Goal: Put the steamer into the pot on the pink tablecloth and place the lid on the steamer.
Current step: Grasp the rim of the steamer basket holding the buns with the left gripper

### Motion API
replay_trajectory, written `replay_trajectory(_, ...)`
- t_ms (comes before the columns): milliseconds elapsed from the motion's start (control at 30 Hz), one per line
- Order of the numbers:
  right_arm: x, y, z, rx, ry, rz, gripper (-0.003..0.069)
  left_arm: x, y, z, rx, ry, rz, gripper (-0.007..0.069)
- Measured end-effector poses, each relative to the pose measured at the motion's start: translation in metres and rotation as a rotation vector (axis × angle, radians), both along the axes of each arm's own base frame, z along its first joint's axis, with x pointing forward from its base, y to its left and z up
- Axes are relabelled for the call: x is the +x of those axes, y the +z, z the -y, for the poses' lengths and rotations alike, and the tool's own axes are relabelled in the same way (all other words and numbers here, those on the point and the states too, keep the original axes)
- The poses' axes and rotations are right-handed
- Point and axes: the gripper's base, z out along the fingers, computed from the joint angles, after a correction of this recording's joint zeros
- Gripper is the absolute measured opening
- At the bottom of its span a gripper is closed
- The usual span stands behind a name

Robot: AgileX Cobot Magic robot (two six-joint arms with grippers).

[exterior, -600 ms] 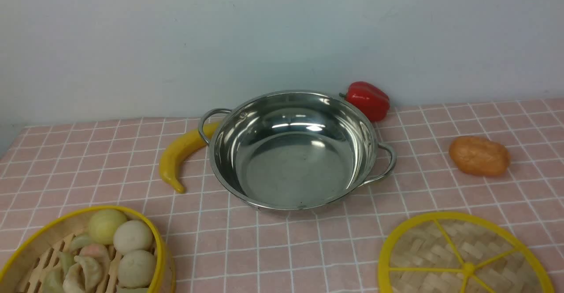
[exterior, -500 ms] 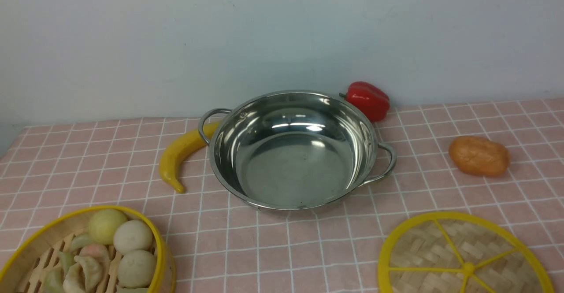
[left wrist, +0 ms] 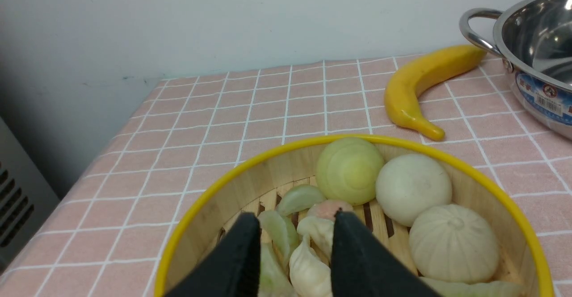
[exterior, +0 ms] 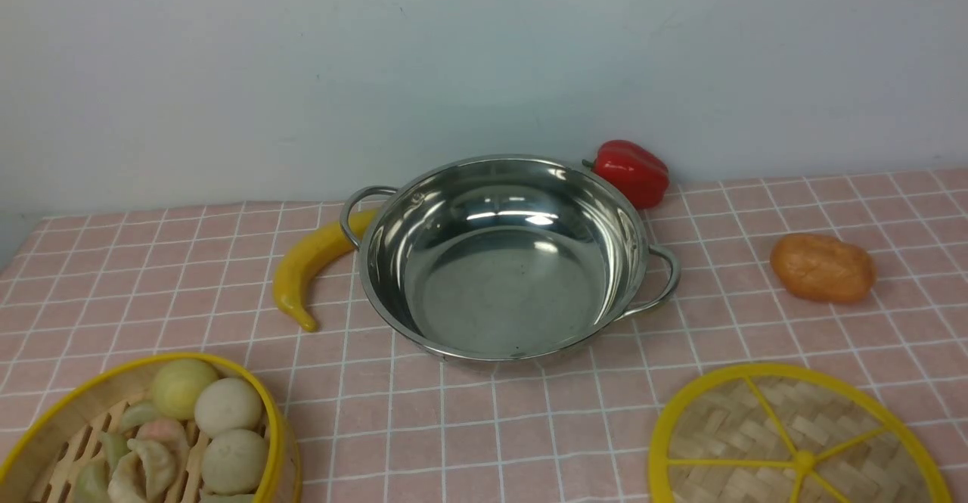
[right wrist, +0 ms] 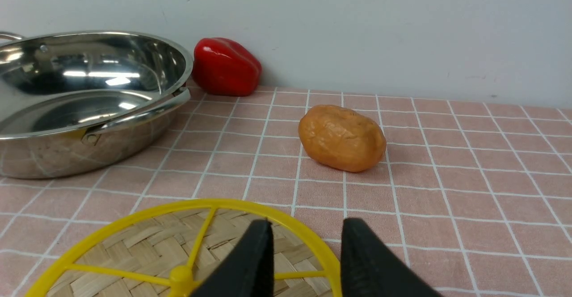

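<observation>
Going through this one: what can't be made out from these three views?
Steamer: near side cut off by the front view's bottom edge; left gripper fingers hide some dumplings in the left wrist view.
Lid: near part cut off likewise; right gripper covers part in the right wrist view.
Neither gripper shows in the front view, so their height over steamer and lid is unclear.
Banana: far end hidden behind the pot, front view.
</observation>
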Motion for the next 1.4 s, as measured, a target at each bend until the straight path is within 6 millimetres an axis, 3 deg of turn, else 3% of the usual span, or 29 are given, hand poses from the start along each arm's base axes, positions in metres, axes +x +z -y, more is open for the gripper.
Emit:
replay_trajectory(1300,0.0,0.0,0.0,0.0,0.0,0.0,0.0242,0.0,0.0001,0.0,0.0,0.0,0.001,0.0223)
replay_trajectory(1400,0.0,0.0,0.0,0.0,0.0,0.0,0.0242,0.0007,0.0023,0.0012,-0.07,0.002,0.037,0.0223)
